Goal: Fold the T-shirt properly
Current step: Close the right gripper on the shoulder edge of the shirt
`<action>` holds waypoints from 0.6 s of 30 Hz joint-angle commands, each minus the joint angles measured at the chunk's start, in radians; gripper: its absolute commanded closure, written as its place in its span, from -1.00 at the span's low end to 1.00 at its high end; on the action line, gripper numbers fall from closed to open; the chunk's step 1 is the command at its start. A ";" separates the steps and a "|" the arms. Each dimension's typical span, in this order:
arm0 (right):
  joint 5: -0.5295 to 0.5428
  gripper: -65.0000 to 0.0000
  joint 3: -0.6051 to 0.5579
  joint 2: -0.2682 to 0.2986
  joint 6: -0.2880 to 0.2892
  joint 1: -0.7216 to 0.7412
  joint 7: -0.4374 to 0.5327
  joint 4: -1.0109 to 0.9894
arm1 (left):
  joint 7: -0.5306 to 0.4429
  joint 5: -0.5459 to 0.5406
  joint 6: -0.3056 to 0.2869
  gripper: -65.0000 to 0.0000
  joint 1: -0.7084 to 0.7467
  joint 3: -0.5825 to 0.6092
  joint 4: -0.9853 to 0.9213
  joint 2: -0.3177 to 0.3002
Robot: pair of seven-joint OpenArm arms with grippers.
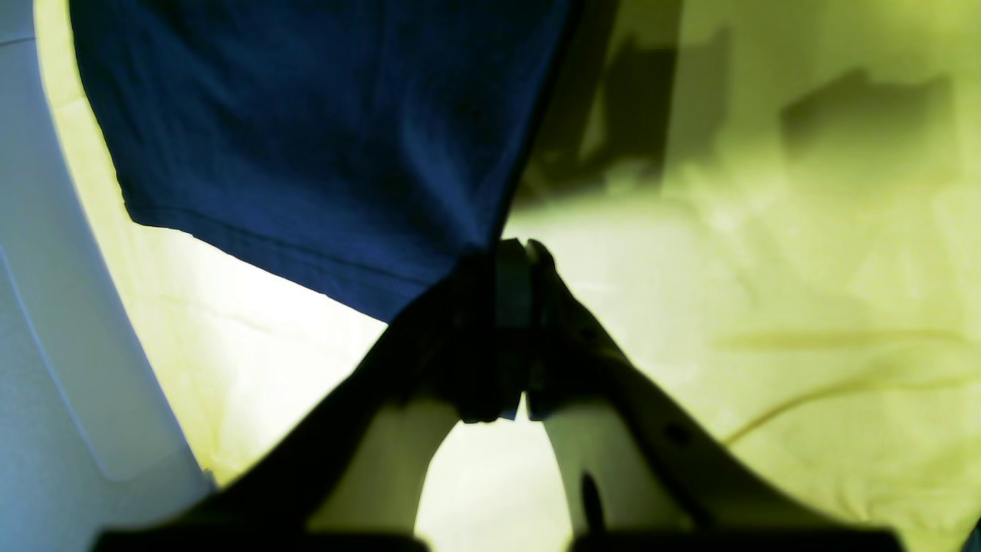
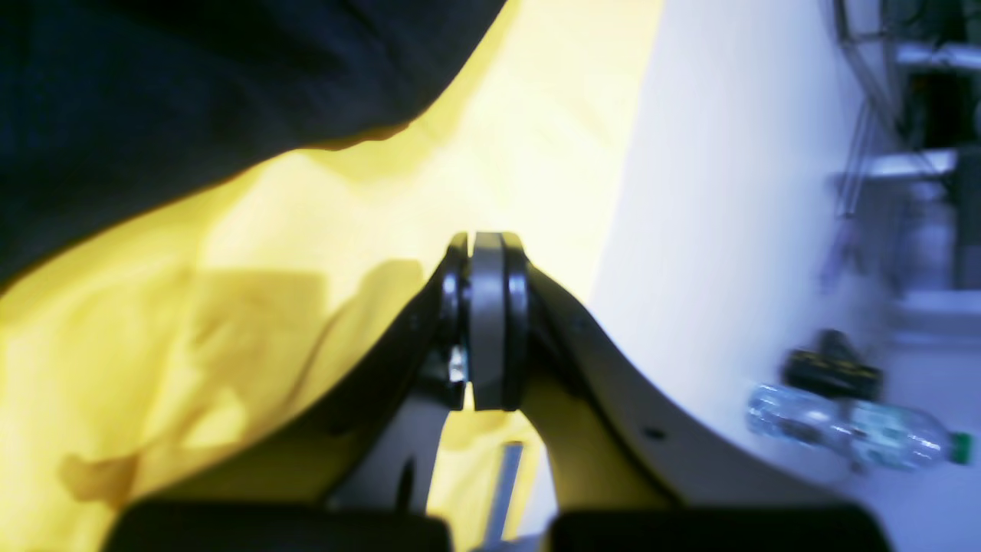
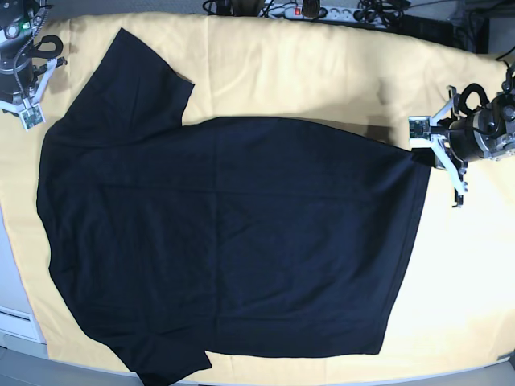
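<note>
T-shirt [image 3: 233,241]: black, matte knit, lying flat and spread on the wrinkled yellow cloth [image 3: 322,72], stitched hem at the left arm's side. Left gripper [image 1: 515,264] pinches a hem corner. Right gripper [image 2: 487,253] is pressed together on nothing, beside the shirt's shoulder. No legible writing.

A large pale yellow cloth [image 3: 322,64] covers the counter [image 3: 12,281] almost to its edges, wrinkled in places. Beyond the counter's far edge lies a white power strip [image 3: 322,12] with cables. Off the counter, a clear plastic bottle with a green cap [image 2: 858,433] lies on the floor beside a dark, blurred object [image 2: 831,368].
</note>
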 commanded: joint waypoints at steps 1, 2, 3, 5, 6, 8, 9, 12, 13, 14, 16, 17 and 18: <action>0.025 1.00 0.016 0.016 0.016 0.003 0.038 0.017 | -0.007 -0.005 0.008 1.00 -0.013 -0.013 0.009 -0.022; 0.058 1.00 0.018 0.017 0.042 0.005 0.047 0.016 | -0.006 -0.004 0.008 1.00 -0.013 -0.013 0.009 -0.023; 0.090 1.00 0.017 0.016 0.068 0.014 0.050 0.016 | -0.006 -0.004 0.008 1.00 -0.013 -0.013 0.009 -0.023; 0.156 1.00 0.017 0.016 0.106 0.046 0.055 0.015 | -0.007 -0.004 0.008 1.00 -0.013 -0.013 0.009 -0.022; 0.172 1.00 0.017 0.014 0.111 0.065 0.056 0.013 | -0.007 -0.004 0.008 1.00 -0.013 -0.013 0.008 -0.023; 0.202 0.68 0.017 0.014 0.112 0.110 0.059 -0.006 | -0.007 -0.004 0.008 1.00 -0.013 -0.013 0.008 -0.023; 0.212 0.49 0.017 0.014 0.113 0.134 0.064 -0.023 | -0.007 -0.004 0.008 1.00 -0.013 -0.013 0.008 -0.022; 0.253 0.10 0.017 0.014 0.184 0.201 0.083 -0.116 | -0.007 -0.005 0.008 1.00 -0.013 -0.013 0.008 -0.022; 0.276 0.07 0.017 0.014 0.208 0.224 0.081 -0.156 | -0.007 -0.005 0.008 1.00 -0.013 -0.013 0.008 -0.022; 0.290 0.08 0.017 0.014 0.232 0.246 0.081 -0.199 | -0.007 -0.005 0.008 1.00 -0.013 -0.013 0.008 -0.022; 0.298 0.08 0.017 0.015 0.274 0.293 0.078 -0.284 | -0.007 -0.005 0.008 1.00 -0.013 -0.013 0.008 -0.022; 0.299 0.08 0.017 0.016 0.288 0.314 0.078 -0.324 | -0.007 -0.005 0.008 1.00 -0.013 -0.013 0.008 -0.022; 0.306 0.08 0.017 0.017 0.301 0.333 0.077 -0.360 | -0.007 -0.005 0.008 1.00 -0.013 -0.013 0.008 -0.022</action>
